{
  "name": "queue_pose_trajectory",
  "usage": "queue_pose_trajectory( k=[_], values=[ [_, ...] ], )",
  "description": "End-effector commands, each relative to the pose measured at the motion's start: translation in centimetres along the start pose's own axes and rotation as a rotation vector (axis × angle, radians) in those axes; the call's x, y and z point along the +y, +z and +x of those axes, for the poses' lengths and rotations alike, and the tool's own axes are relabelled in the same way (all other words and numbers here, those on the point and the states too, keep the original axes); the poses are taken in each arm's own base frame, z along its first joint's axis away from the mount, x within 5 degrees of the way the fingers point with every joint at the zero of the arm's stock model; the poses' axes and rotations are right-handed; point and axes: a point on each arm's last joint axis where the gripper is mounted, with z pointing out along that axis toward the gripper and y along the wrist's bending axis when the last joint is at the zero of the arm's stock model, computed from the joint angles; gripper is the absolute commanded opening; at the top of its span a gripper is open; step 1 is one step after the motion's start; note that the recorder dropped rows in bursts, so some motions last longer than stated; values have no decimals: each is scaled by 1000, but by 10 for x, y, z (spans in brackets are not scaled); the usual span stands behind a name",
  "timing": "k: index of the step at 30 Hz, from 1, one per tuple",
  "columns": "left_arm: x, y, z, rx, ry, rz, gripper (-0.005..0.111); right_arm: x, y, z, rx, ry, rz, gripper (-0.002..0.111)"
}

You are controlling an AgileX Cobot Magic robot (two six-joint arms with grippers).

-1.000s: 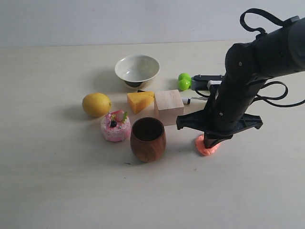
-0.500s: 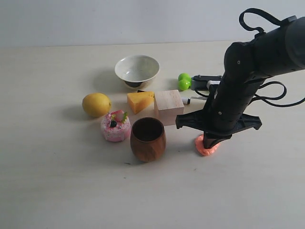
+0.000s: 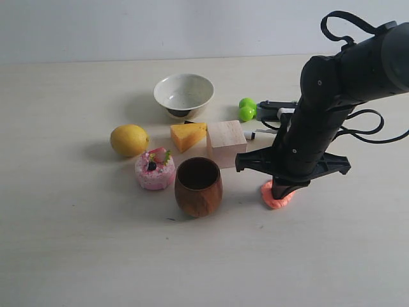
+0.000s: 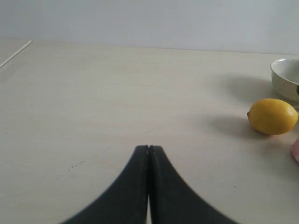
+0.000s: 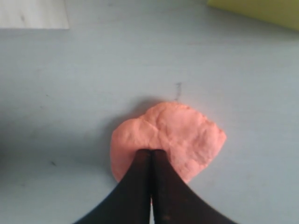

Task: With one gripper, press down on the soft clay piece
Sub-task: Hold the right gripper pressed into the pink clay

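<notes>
The soft clay piece (image 3: 278, 199) is a flat salmon-orange blob on the table, right of the wooden cup (image 3: 199, 187). In the right wrist view the soft clay piece (image 5: 180, 137) lies straight under the closed black fingertips. My right gripper (image 5: 150, 151) is shut, with its tips resting on the clay's surface, nothing held between them. In the exterior view the right gripper (image 3: 282, 192) stands upright on the clay and hides most of it. My left gripper (image 4: 148, 148) is shut and empty over bare table, off to the left of the lemon (image 4: 272, 116).
Left of the clay stand a wooden block (image 3: 226, 142), a cheese wedge (image 3: 188, 135), a pink toy cake (image 3: 154, 169), a lemon (image 3: 129, 140) and a white bowl (image 3: 184, 94). Two green balls (image 3: 246, 109) lie behind the arm.
The right arm has shifted very slightly down; its gripper stays on the clay. Nothing else has moved.
</notes>
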Motion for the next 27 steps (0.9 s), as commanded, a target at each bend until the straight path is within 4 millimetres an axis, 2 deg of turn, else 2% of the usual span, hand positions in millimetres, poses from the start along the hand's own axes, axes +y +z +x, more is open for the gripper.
queue_pose_trajectory(
  k=[1,27],
  values=[
    [0,-1,-2,-19,-1,-1,0,-3,33,9,86,32,16,0],
    [0,-1,-2,-19,-1,-1,0,-5,42,11,119,38,28,0]
  ],
)
